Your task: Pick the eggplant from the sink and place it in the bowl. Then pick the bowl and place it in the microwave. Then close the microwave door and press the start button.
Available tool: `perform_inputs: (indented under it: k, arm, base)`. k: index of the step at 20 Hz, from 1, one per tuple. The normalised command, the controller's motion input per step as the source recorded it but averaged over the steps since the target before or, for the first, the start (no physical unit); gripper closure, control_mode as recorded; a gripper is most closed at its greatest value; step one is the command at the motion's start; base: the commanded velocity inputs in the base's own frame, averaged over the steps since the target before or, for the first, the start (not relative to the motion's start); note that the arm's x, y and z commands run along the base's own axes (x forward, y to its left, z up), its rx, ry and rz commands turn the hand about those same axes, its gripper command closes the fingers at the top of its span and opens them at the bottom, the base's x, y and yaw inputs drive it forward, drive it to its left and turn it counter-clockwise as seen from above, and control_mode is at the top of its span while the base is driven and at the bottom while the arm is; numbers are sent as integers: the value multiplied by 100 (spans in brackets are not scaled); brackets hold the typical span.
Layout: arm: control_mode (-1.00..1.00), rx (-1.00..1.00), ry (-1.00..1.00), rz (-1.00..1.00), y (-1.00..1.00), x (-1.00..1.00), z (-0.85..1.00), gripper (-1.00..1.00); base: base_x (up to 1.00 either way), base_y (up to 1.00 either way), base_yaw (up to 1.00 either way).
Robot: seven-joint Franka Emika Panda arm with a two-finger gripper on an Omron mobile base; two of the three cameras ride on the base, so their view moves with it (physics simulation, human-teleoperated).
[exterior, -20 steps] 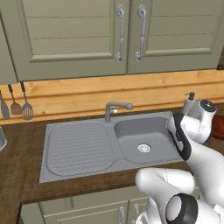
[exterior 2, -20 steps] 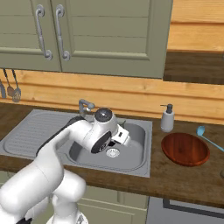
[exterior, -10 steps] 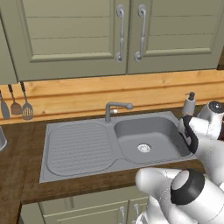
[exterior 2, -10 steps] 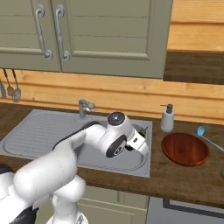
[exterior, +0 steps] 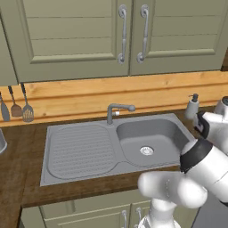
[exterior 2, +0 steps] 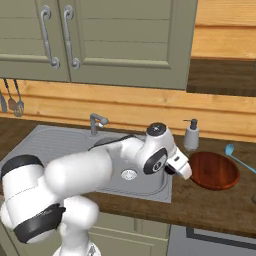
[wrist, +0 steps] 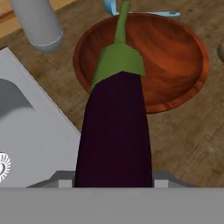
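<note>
In the left base view, I am seeing no readable writing. My arm is reaching right, past the sink [exterior: 116, 149], near a soap dispenser [exterior: 192, 106] on the wooden surface [exterior: 18, 178].

In the right base view, my hand [exterior 2: 181, 167] is hanging between the sink's edge and the bowl [exterior 2: 214, 170]; a blue spoon [exterior 2: 236, 154] is lying behind the bowl.

In the hand view, my hand is grasping the eggplant [wrist: 114, 131], its green stem pointing over the bowl's near rim and covering part of it.
</note>
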Motion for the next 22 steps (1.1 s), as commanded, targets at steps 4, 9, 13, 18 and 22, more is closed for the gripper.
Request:
perform_inputs:
  k: [4, 9, 13, 18, 22]
  arm:
    - [-100, 8, 5, 0, -66, 12, 7, 100]
    - [-100, 1, 7, 1, -43, 37, -16, 100]
    - [-100, 0, 9, 2, -38, 49, -20, 100]
    - [-100, 1, 2, 1, -35, 25, -17, 100]
    - [-100, 0, 0, 0, -22, 0, -29, 100]
  base:
    - [0, 0, 0]
    - [0, 0, 0]
    - [0, 0, 0]
    - [0, 0, 0]
    - [0, 0, 0]
